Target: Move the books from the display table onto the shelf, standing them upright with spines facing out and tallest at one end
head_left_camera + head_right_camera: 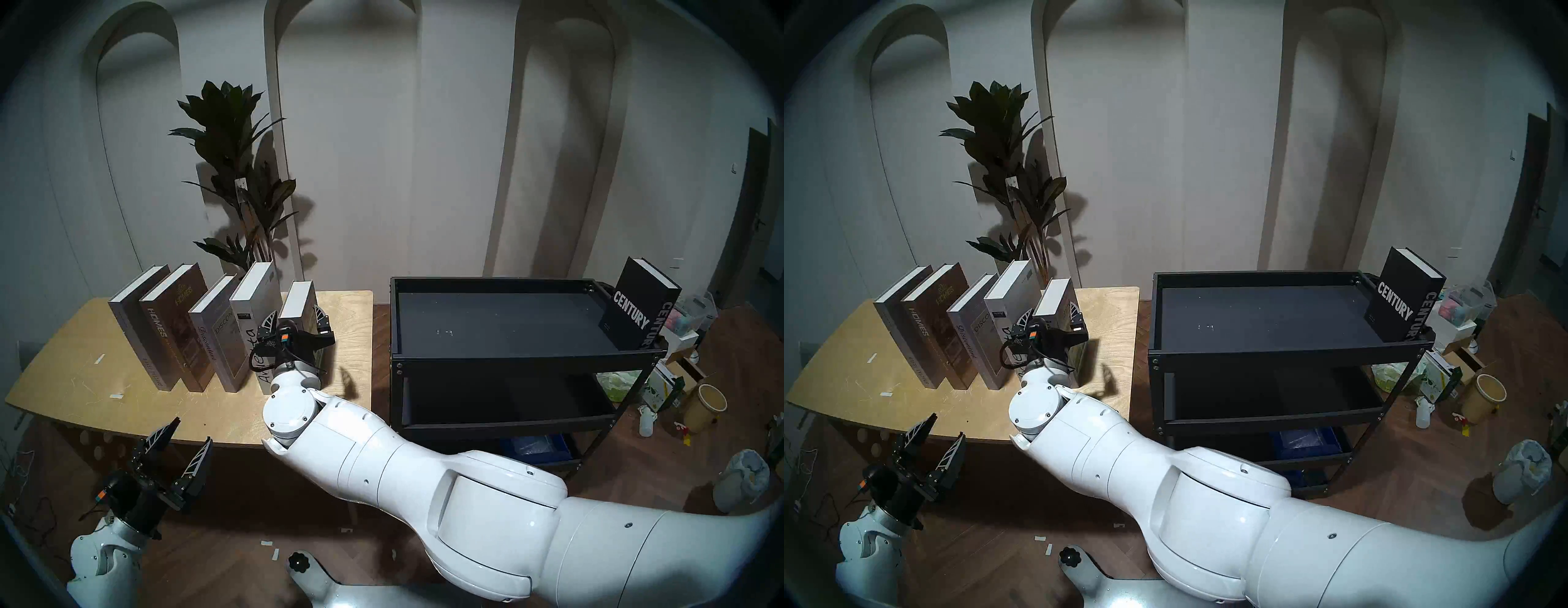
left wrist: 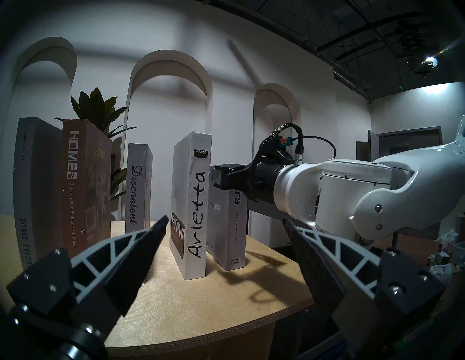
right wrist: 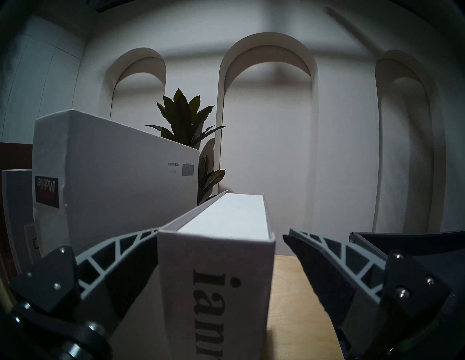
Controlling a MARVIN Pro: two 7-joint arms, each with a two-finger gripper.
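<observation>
Here the right gripper straddles the "ianra" book, fingers spread; left gripper open too.

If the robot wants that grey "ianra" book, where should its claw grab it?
Probably across the upper spine end, coming level from the front edge of the table. The "ianra" book stands upright, spine facing the robot, with gaps either side. The right claw already straddles it, open, one finger per cover.
</observation>
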